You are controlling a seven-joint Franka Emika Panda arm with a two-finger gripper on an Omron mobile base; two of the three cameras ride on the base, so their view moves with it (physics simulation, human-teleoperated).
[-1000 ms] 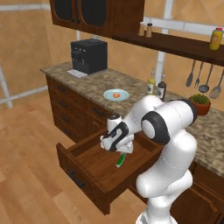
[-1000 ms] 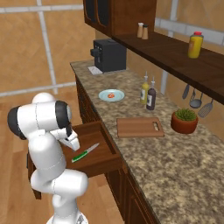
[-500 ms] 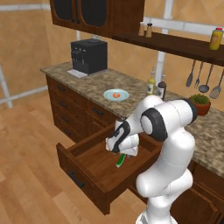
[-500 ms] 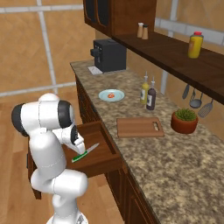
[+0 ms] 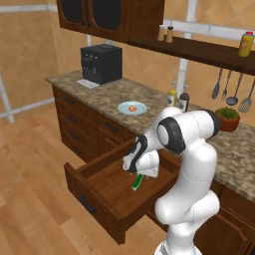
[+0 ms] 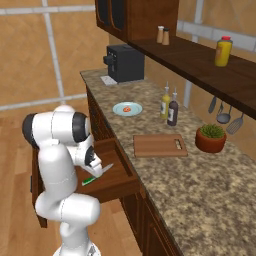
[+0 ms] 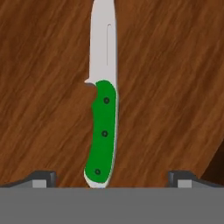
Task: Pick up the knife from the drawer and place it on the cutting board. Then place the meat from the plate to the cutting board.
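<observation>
The knife [image 7: 104, 131], with a green handle and a pale blade, lies flat on the wooden floor of the open drawer [image 5: 107, 187]. My gripper [image 7: 111, 179] hangs open right above it, one fingertip on each side of the handle's end, touching nothing. From the base views the gripper [image 5: 135, 174] [image 6: 96, 172] is down inside the drawer [image 6: 116, 189] over the knife [image 5: 135, 182] [image 6: 89, 180]. The cutting board [image 6: 159, 145] lies bare on the counter. The small orange meat [image 5: 132, 106] [image 6: 127, 107] sits on the light-blue plate [image 5: 122, 108] [image 6: 118, 109].
Two bottles [image 6: 169, 104] stand between plate and board. A potted plant [image 6: 211, 137] is right of the board, and a black coffee machine [image 5: 101, 63] stands at the counter's far end. Utensils [image 5: 230, 89] hang on the wall under a shelf.
The hand has come down into the drawer, closer to the knife. Its jaws stayed open and the knife has not moved.
</observation>
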